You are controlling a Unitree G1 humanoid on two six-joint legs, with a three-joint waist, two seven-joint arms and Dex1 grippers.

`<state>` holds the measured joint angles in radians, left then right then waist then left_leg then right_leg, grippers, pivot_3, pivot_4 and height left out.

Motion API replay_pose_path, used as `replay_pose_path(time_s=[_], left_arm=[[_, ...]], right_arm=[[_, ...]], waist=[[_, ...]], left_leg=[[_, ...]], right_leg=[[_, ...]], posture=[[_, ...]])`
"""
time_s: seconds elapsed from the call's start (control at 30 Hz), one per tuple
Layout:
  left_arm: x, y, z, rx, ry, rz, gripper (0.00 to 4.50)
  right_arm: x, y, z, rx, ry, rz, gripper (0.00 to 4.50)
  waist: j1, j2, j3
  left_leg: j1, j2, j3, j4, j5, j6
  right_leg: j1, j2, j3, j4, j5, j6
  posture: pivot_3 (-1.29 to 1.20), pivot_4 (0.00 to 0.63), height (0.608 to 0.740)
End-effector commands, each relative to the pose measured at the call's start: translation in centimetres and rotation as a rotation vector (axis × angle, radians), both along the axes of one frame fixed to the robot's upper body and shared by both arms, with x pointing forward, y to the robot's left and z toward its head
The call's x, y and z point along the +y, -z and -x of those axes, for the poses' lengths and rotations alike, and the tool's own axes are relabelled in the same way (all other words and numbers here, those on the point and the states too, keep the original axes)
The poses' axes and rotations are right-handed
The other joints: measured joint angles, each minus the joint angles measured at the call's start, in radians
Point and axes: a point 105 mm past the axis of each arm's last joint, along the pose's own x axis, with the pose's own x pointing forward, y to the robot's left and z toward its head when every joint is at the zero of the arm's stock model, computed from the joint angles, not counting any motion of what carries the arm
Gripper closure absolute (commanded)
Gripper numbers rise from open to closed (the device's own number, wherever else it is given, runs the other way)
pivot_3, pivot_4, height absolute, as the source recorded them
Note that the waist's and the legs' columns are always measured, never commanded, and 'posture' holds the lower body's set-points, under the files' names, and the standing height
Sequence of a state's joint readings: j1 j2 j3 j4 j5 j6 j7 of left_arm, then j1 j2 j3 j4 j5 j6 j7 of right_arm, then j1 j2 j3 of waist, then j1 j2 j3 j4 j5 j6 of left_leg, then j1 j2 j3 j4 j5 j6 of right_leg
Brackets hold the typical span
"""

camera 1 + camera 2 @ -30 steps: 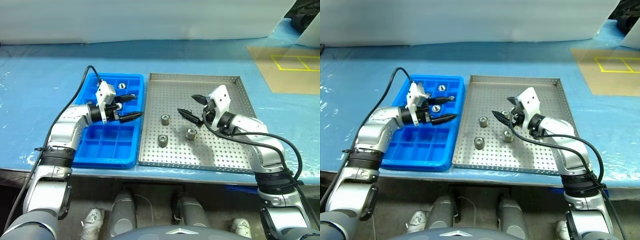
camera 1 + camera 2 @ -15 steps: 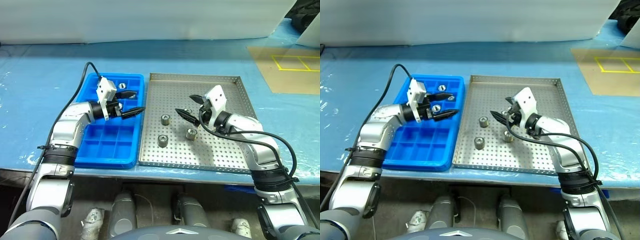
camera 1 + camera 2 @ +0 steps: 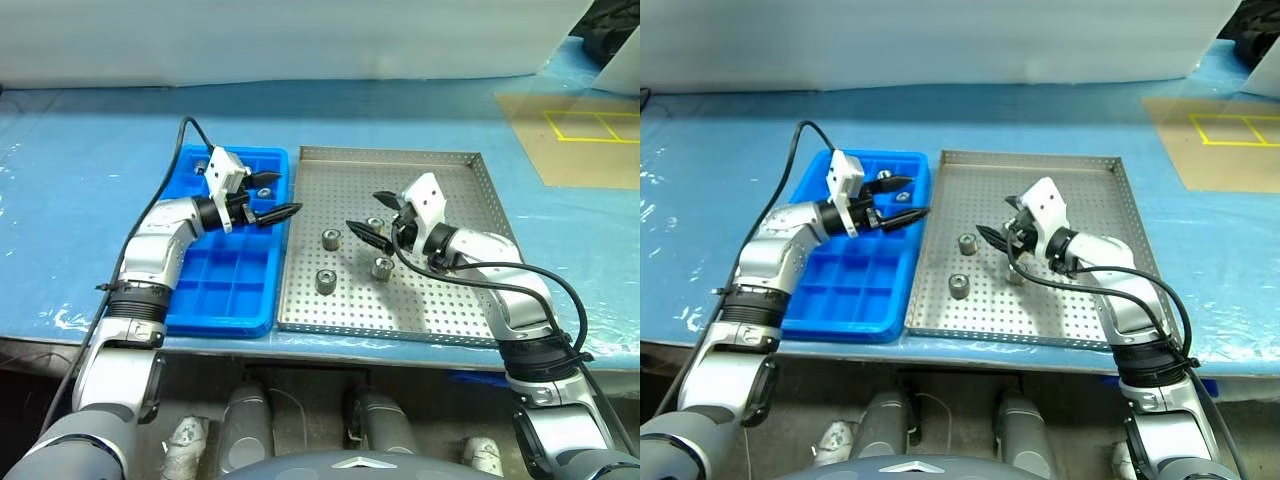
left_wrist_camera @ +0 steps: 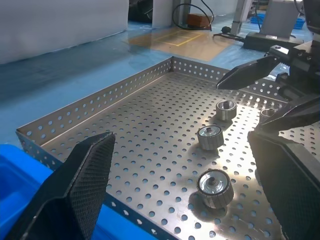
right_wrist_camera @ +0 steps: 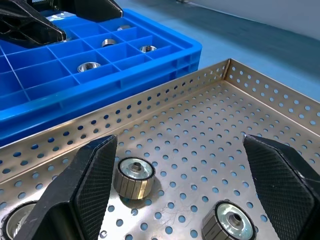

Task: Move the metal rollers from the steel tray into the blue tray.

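Note:
The steel tray (image 3: 440, 300) holds several metal rollers: one (image 3: 331, 239) on the left, one (image 3: 325, 281) near the front, one (image 3: 382, 267) in the middle. Another roller lies partly hidden behind my right gripper (image 3: 368, 214), which hangs open over the tray's middle, above the rollers (image 5: 134, 177). The blue tray (image 3: 225, 285) lies left of the steel tray. Four rollers (image 5: 88, 66) sit in its far compartments. My left gripper (image 3: 278, 196) is open and empty over the blue tray's far right corner, pointing at the steel tray (image 4: 150, 150).
Both trays rest on a table covered in blue sheeting (image 3: 80, 170). A brown board with yellow tape squares (image 3: 575, 130) lies at the far right. A white wall (image 3: 300, 40) stands behind. The steel tray's raised rim (image 4: 95, 105) runs between the two trays.
My left gripper has moved right and farther back over the blue tray, toward the steel tray's rim. The right gripper has hardly moved. Both stay open.

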<state>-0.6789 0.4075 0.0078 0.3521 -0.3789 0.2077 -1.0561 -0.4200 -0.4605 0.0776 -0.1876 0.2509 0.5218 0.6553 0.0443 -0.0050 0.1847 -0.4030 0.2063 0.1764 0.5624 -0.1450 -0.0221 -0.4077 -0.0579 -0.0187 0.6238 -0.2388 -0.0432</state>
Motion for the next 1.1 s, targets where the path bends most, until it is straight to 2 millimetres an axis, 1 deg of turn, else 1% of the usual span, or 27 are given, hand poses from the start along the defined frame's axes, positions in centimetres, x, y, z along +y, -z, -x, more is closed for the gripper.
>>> replay_pose_path(time_s=[0.03, 0.2, 0.3, 0.57, 0.87, 1.1], left_arm=[[0.1, -1.5, 0.3, -0.04, 0.026, 0.024, 0.0], [0.5, -1.1, 0.4, -0.023, 0.024, 0.012, 0.0], [0.3, -1.0, 0.4, -0.025, 0.026, 0.012, 0.0], [-0.1, -0.9, 0.7, -0.027, 0.04, 0.022, 0.0], [0.3, -0.3, 1.1, -0.017, 0.036, 0.019, 0.0], [0.4, -0.3, 1.2, -0.017, 0.033, 0.017, 0.0]], right_arm=[[0.6, -1.2, 0.2, -0.054, -0.035, 0.002, 0.36], [0.4, -1.0, 0.2, -0.05, -0.027, 0.013, 0.36], [0.6, -1.1, 0.4, -0.05, -0.037, 0.011, 0.36], [0.5, -1.4, 0.2, -0.054, -0.044, 0.017, 0.36], [0.8, -1.2, 0.3, -0.05, -0.062, 0.027, 0.36], [1.0, -1.3, 0.1, -0.058, -0.054, 0.017, 0.36]], waist=[[-0.001, 0.0, 0.0], [-0.001, 0.0, 0.0], [-0.001, 0.0, 0.0], [0.0, 0.0, 0.0], [0.0, 0.0, 0.0], [0.0, 0.0, 0.0]], left_leg=[[0.0, 0.0, 0.0, 0.0, 0.0, 0.0], [0.0, 0.0, 0.0, 0.0, 0.0, 0.0], [0.0, 0.0, 0.0, 0.0, 0.0, 0.0], [0.0, 0.0, 0.0, 0.0, 0.0, 0.0], [0.0, 0.0, 0.0, 0.0, 0.0, 0.0], [0.0, 0.0, 0.0, 0.0, 0.0, 0.0]], right_leg=[[0.0, 0.0, 0.0, 0.0, 0.0, 0.0], [0.0, 0.0, 0.0, 0.0, 0.0, 0.0], [0.0, 0.0, 0.0, 0.0, 0.0, 0.0], [0.0, 0.0, 0.0, 0.0, 0.0, 0.0], [0.0, 0.0, 0.0, 0.0, 0.0, 0.0], [0.0, 0.0, 0.0, 0.0, 0.0, 0.0]], posture=[[-0.18, 0.15, 0.74], [-0.18, 0.15, 0.74], [-0.18, 0.15, 0.74], [-0.16, 0.15, 0.74], [-0.15, 0.15, 0.74], [-0.15, 0.15, 0.74]])
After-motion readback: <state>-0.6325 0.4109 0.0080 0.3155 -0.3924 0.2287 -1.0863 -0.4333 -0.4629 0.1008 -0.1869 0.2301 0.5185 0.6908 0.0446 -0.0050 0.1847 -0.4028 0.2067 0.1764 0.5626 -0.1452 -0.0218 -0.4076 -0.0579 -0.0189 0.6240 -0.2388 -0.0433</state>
